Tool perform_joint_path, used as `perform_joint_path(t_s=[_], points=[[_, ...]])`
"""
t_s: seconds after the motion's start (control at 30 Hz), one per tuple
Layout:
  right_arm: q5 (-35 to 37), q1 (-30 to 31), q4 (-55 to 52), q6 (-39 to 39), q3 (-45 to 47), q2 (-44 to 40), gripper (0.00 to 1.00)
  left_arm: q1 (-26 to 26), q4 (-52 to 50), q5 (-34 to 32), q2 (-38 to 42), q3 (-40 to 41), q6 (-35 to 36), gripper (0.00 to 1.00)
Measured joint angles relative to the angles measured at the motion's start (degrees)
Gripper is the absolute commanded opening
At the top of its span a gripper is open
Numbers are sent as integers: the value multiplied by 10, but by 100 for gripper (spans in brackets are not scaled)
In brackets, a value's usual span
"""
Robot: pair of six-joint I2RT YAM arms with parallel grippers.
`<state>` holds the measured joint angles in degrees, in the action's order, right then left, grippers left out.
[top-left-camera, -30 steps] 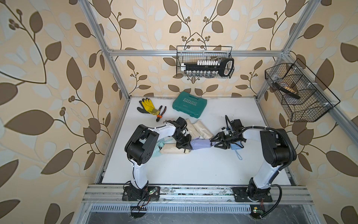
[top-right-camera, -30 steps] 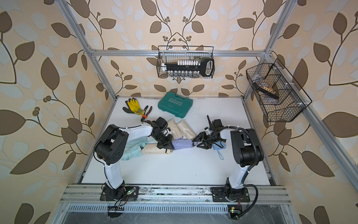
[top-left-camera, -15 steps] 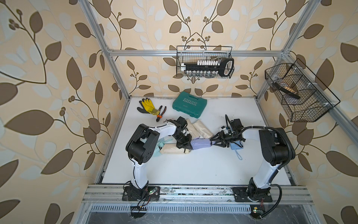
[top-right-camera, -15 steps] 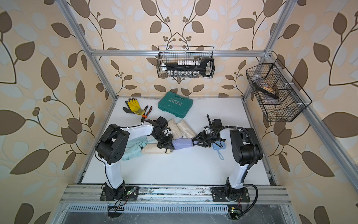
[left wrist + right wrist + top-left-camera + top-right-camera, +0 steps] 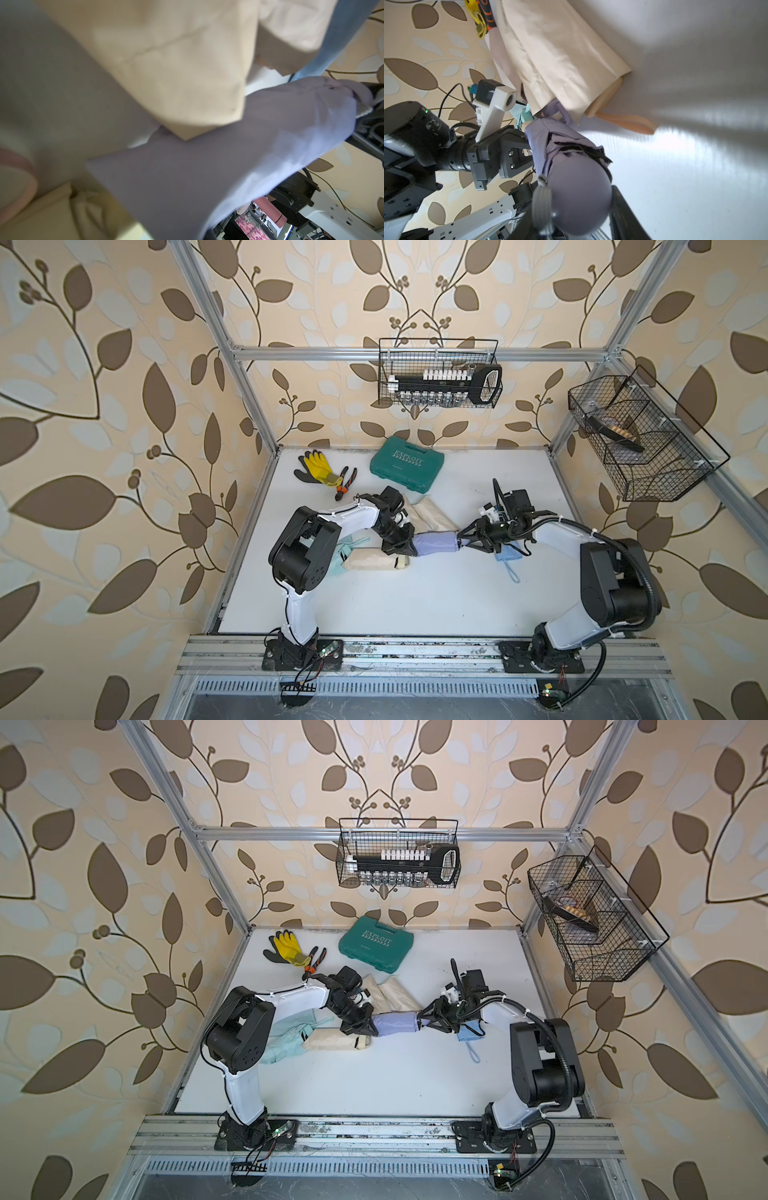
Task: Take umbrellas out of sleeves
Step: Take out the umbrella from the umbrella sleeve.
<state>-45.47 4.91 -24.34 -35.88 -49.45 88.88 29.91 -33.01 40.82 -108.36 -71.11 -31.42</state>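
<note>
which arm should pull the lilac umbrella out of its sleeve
Right, likely: the right tool grips the handle end of the umbrella and can draw back, while the left tool pinches the far end of the sleeve as anchor.

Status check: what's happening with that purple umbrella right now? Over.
Left gripper shut on lilac sleeve end. Right gripper shut on umbrella handle. Pleats showing at handle end, rest in sleeve. Cream umbrellas lie close beside.
</note>
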Motion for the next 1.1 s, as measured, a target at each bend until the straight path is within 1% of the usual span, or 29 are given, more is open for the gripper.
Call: perform_joint_path(t_s=[0.17, 0.3, 0.63, 0.97, 1.1], points=[[8, -4, -34, 4, -4, -56, 22, 0, 0, 12, 31, -3, 0, 0], [7, -8, -55, 6, -5, -79, 21, -4, 3, 24, 44, 0, 0, 0], [16, -19, -87, 10, -13, -108, 21, -30, 4, 33, 61, 35, -1, 0], [16, -19, -91, 5, -16, -110, 20, -35, 2, 35, 71, 46, -1, 0], [16, -19, -93, 5, -21, -119, 20, -44, 2, 38, 80, 53, 0, 0]])
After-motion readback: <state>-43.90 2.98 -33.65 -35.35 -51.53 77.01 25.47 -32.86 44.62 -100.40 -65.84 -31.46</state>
